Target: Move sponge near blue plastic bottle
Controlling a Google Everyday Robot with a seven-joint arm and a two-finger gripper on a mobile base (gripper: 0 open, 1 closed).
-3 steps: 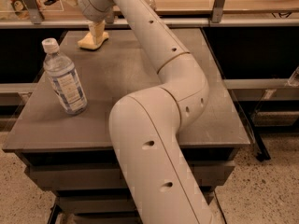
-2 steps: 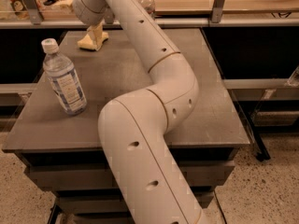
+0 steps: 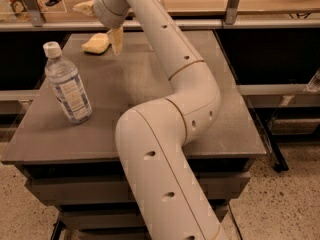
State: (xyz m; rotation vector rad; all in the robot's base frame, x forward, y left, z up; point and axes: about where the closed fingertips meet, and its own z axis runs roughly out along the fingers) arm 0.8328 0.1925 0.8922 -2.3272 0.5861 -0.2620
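The pale-yellow sponge (image 3: 95, 44) lies on the grey table (image 3: 150, 79) near its far left corner. The blue plastic bottle (image 3: 68, 85), clear with a white cap and blue-and-white label, stands upright near the table's left edge, well in front of the sponge. My gripper (image 3: 100, 24) hangs just above and behind the sponge, open. One finger (image 3: 117, 40) points down at the sponge's right end and the other (image 3: 83, 7) sticks out up and to the left. Nothing is held between them.
My white arm (image 3: 170, 134) rises from the near edge and crosses the table's middle. A shelf rail (image 3: 250, 21) runs behind the table. Lower shelving stands at the right (image 3: 280, 91). Speckled floor lies below.
The gripper has shifted slightly to the right over the sponge. The sponge and the bottle stay where they were.
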